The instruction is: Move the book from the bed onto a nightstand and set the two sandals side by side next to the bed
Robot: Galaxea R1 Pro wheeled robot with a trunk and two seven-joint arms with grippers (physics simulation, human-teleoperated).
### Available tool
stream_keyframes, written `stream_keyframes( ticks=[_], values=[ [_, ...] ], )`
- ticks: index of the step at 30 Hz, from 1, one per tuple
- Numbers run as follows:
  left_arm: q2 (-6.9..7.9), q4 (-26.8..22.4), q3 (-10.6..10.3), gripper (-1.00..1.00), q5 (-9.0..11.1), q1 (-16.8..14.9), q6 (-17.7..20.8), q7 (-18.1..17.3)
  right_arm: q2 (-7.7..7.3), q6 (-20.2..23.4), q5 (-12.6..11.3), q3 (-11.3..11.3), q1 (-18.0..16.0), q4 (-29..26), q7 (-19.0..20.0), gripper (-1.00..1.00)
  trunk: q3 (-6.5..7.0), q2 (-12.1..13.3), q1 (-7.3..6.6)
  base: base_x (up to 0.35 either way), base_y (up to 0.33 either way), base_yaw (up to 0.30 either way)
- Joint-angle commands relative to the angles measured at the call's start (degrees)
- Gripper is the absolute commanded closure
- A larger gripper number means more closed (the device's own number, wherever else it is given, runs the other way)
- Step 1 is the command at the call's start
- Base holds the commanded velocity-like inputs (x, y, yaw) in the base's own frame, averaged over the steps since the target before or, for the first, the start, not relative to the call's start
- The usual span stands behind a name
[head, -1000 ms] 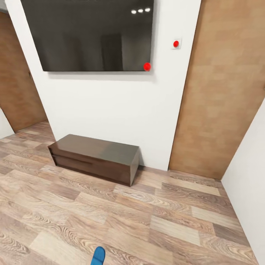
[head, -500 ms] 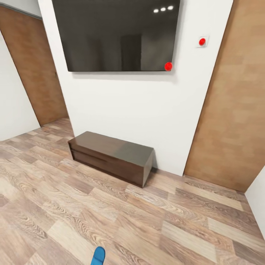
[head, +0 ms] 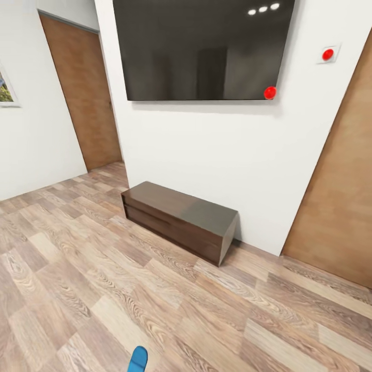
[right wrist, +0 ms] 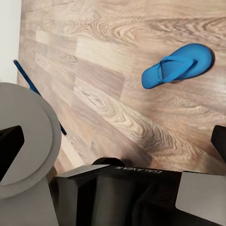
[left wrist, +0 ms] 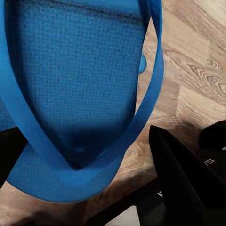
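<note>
One bright-blue sandal (left wrist: 75, 94) looms close in the left wrist view, its thong strap towards the camera. My left gripper (left wrist: 94, 165) is shut on it, with a black finger (left wrist: 183, 174) on either side. The sandal's tip (head: 138, 359) pokes up at the head view's lower edge. The second blue sandal (right wrist: 178, 65) lies flat on the wood-plank floor in the right wrist view, well beyond my right gripper (right wrist: 113, 146), which stands open with nothing in it. The bed, the book and the nightstands are out of view.
A low dark-brown cabinet (head: 181, 219) stands against a white wall under a large black screen (head: 201, 49). Brown doors sit at the left (head: 82, 93) and right (head: 341, 206). My base (right wrist: 117, 193) lies below the right gripper. Plank floor (head: 103, 289) stretches in front.
The head view has swung left, so wall, screen and cabinet slide right and more of the left door comes into view. The sandal tip keeps its place at the lower edge.
</note>
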Motion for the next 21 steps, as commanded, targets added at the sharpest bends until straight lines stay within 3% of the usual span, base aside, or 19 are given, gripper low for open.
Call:
stream_keyframes(
  ticks=[1,21],
  values=[
    [0.02,0.08,-0.54,1.00,0.36,-0.06,-0.39,0.22,0.00,0.28,-0.20,-0.07,-0.01,0.01,0.21,-1.00,-0.05,-0.02,-0.01,0.000,0.000,0.293],
    [0.02,0.08,-0.54,1.00,0.36,-0.06,-0.39,0.22,0.00,0.28,-0.20,-0.07,-0.01,0.01,0.21,-1.00,-0.05,-0.02,-0.01,0.000,0.000,0.293]
  ],
)
